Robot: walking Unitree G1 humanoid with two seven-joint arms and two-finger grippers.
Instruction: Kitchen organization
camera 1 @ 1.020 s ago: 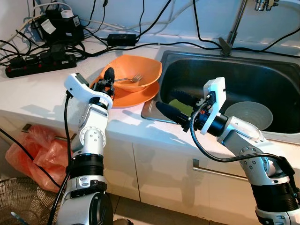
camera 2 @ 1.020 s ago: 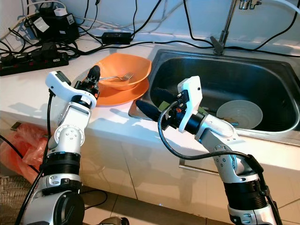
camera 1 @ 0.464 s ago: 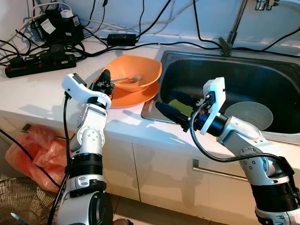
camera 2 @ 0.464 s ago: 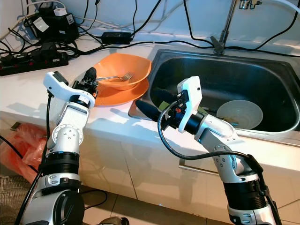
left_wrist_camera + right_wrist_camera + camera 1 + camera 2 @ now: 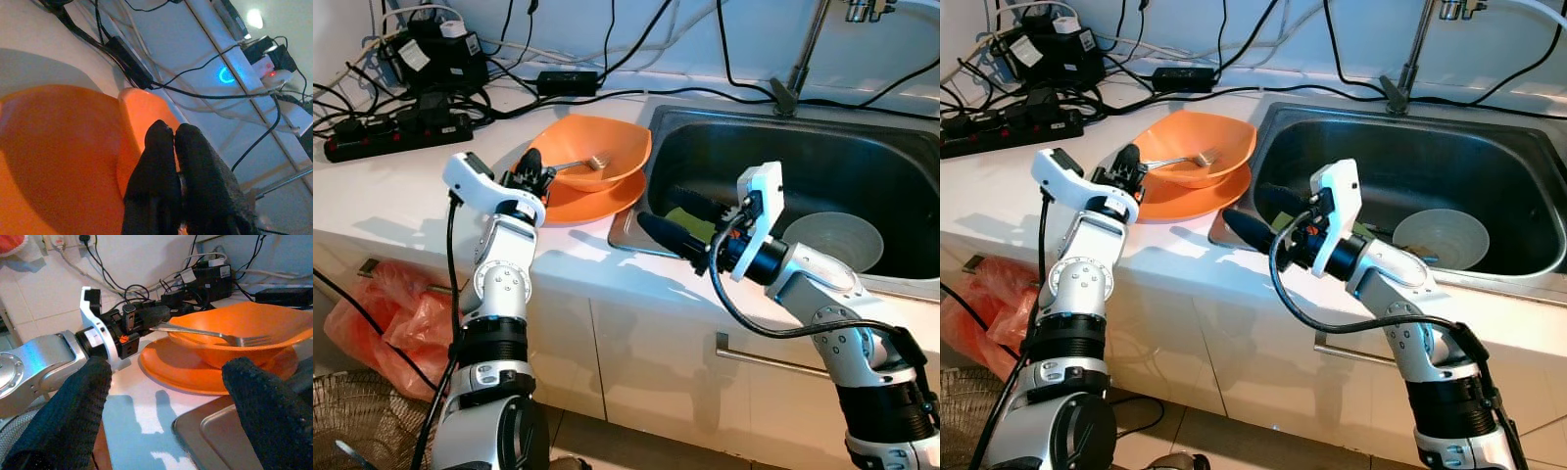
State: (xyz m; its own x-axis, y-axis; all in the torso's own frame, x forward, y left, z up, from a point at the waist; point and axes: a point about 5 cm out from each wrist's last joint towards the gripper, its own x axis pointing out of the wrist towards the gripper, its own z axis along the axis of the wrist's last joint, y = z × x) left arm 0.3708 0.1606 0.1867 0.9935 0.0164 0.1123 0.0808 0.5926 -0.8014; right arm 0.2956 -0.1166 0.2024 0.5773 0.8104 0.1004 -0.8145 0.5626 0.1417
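Since 1 second ago the left gripper [image 5: 530,168] has drawn slightly back, fingers pinched on the fork [image 5: 576,164] handle, tines over the orange bowl [image 5: 607,147], likely lifting it out, while the right gripper [image 5: 683,217] waits wide at the sink [image 5: 822,147].

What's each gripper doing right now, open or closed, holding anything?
Left gripper: shut on the fork handle, over the orange bowl.
Right gripper: open, holding nothing, at the sink edge.
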